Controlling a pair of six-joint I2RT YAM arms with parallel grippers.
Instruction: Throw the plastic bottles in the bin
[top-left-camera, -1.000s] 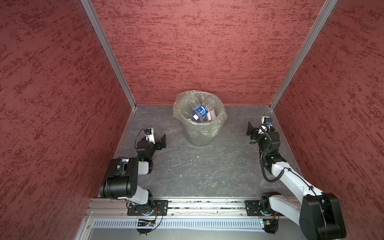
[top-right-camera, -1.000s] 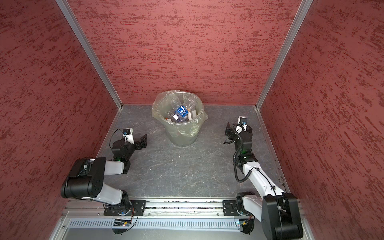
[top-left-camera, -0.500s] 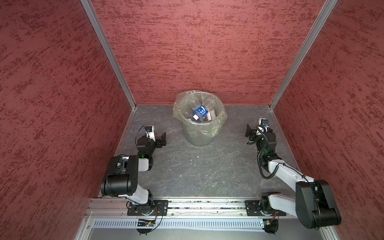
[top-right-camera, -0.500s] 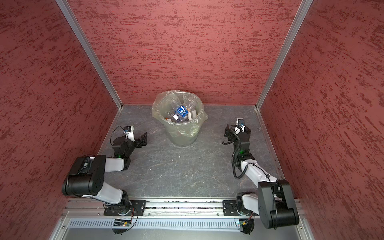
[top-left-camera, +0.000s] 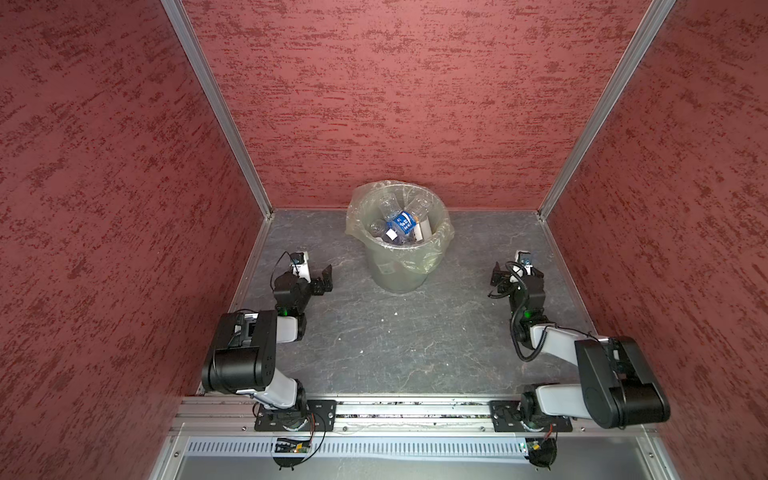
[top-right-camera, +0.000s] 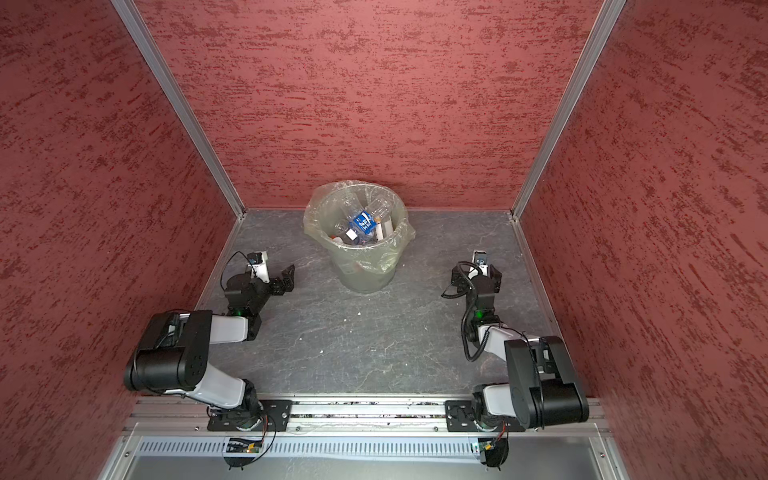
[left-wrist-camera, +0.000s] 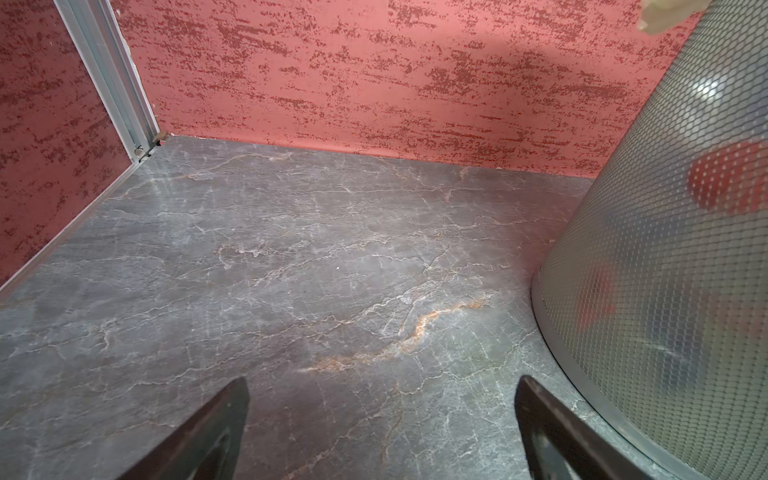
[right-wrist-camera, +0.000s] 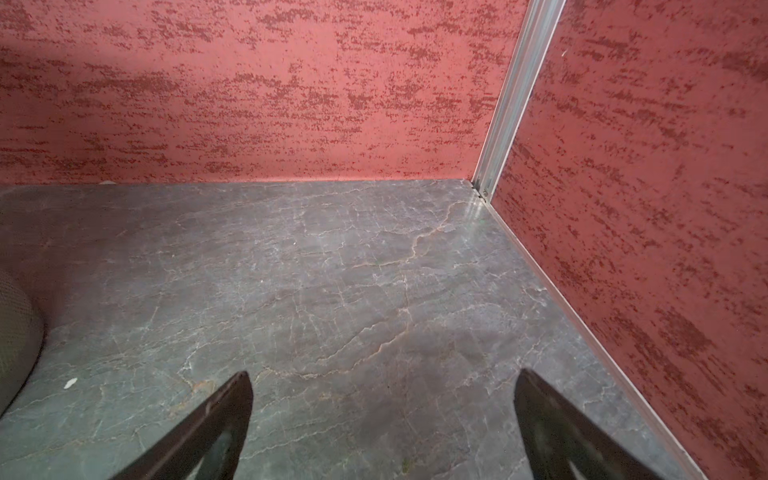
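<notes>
Right, the round grey-green tapered plastic bin (top-left-camera: 399, 276) (top-right-camera: 365, 276) w/ a translucent liner bag folded over its rim stands upright at the back centre of the grey marbled tabletop (top-left-camera: 395, 345), close to the textured red back wall (top-left-camera: 395, 104). Every small clear plastic bottle (top-left-camera: 401, 222) (top-right-camera: 361, 222) visible lies inside it, jumbled in a heap. One on top has a blue label; white bits show beside it, caps or labels, can't tell which.

The black left gripper (top-left-camera: 326, 279) (top-right-camera: 289, 277) sits low over the tabletop on the bin's left, near its base but apart from it, pointing toward the back wall. Its jaws are spread wide w/ nothing between them. In the left wrist view the left gripper (left-wrist-camera: 382, 382) frames bare tabletop, and the bin (left-wrist-camera: 665, 249) fills one side of the view. The bin's wall is mesh-patterned, and a blurry red shape (left-wrist-camera: 731, 183) shows through it; can't tell what that is.

The black right gripper (top-left-camera: 515, 276) (top-right-camera: 477, 274) is on the bin's right, well apart from it, pointing toward the back wall. Its jaws also stand wide and hold nothing. In the right wrist view the right gripper (right-wrist-camera: 384, 376) has only tabletop ahead, w/ the back right corner post (right-wrist-camera: 511, 104) beyond. A sliver of the bin (right-wrist-camera: 16, 332) is at the edge, w/ a small white speck (right-wrist-camera: 70, 383) on the tabletop next to it.

Both arms are folded back, bases on the aluminium front rail (top-left-camera: 415, 411).
</notes>
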